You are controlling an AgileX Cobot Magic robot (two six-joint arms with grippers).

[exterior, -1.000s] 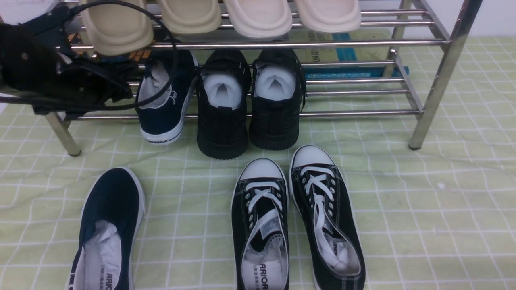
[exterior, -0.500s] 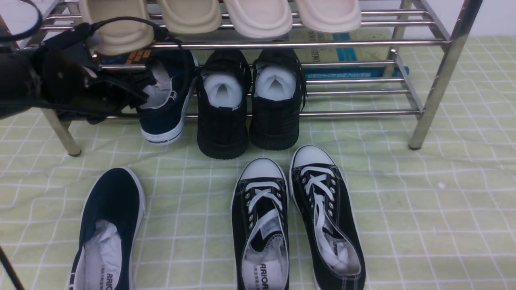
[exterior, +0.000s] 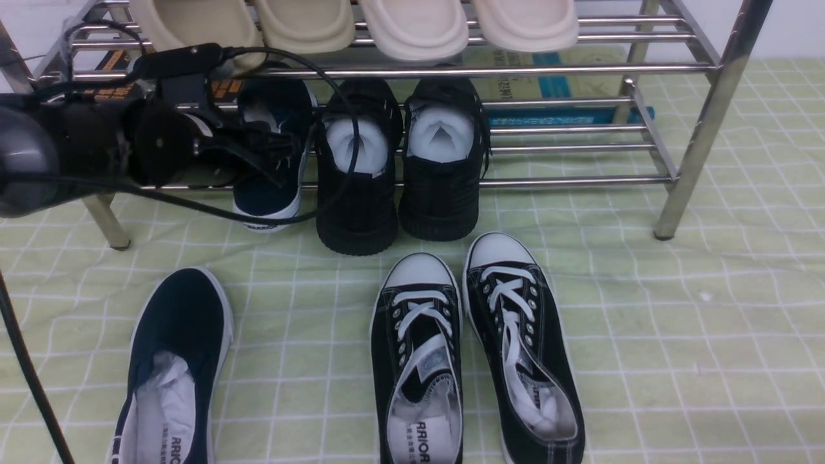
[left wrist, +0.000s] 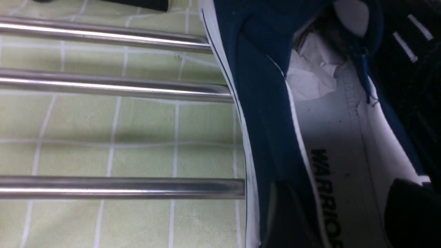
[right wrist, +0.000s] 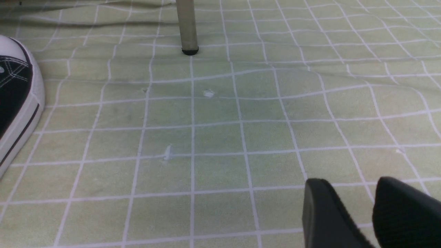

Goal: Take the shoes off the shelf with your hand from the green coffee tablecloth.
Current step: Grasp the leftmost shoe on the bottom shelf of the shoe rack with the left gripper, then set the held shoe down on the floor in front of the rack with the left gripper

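1. Since a second ago the left gripper [exterior: 277,158] has swung from the tabletop's left edge along the shelf [exterior: 580,182] onto the shelved navy shoe [exterior: 267,193], covering part of its opening.
2. Pale green tablecloth [exterior: 677,322], white-gridded and lightly wrinkled, covers the top; a white wall [exterior: 793,26] shows past the far right corner.
3. The silver-tube shelf stands along the far edge.
4. The shelved navy shoe points its white "WARRIOR" sole toward the near edge; the other navy shoe [exterior: 177,335], paper-stuffed, lies at the near left corner.
5. Left fingers [left wrist: 286,220] spread wide astride the shoe's opening; actual grip unclear.
6. The right gripper [right wrist: 355,186] hangs over bare cloth, slightly parted, empty.
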